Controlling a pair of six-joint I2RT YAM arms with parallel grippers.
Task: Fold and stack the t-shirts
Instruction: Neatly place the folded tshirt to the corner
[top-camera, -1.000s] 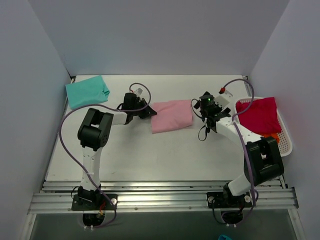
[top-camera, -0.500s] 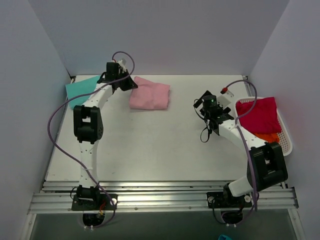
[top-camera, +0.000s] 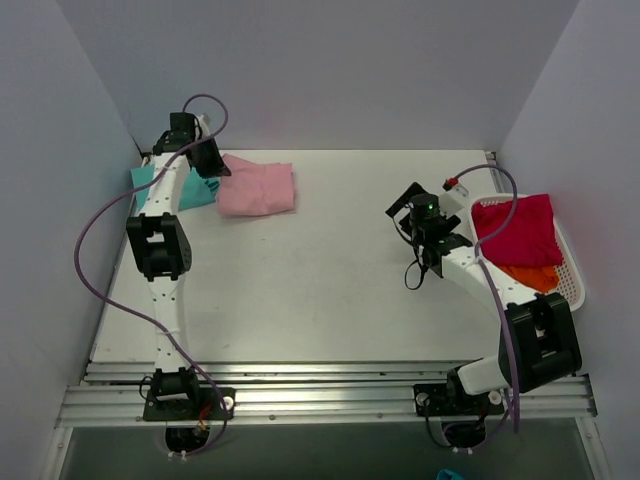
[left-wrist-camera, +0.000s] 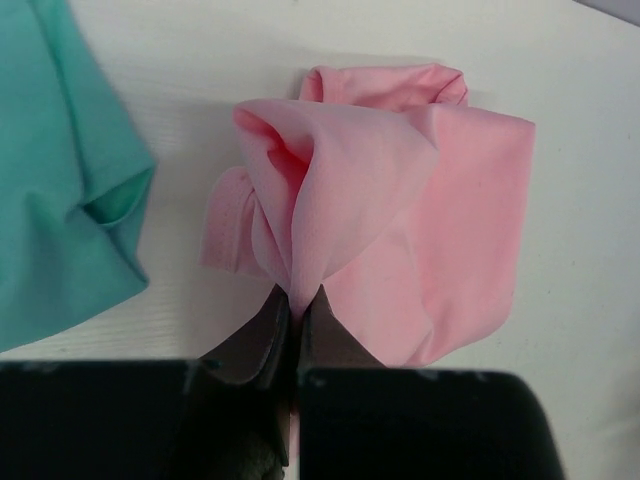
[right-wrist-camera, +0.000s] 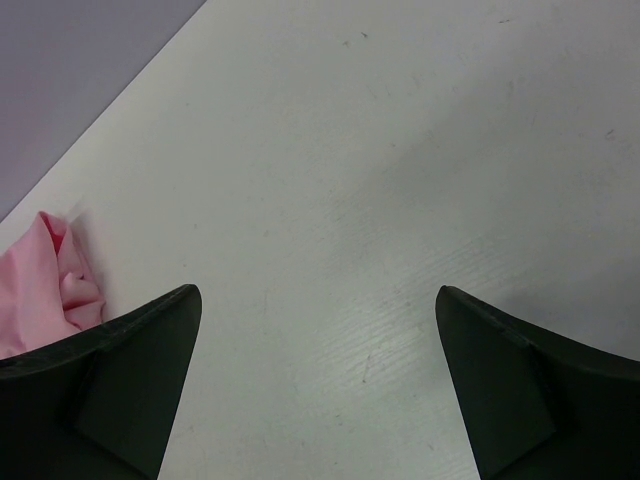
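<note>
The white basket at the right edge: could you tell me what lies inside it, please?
A crimson t-shirt fills the basket, with an orange t-shirt peeking out beneath; anything deeper is covered.

From above, the left arm (top-camera: 163, 188) covers the middle of the teal t-shirt (top-camera: 197, 192), and the crimson t-shirt (top-camera: 518, 232) hides most of the orange t-shirt (top-camera: 530, 274). The right wrist view cuts off the pink t-shirt (right-wrist-camera: 40, 290) at its left edge.
</note>
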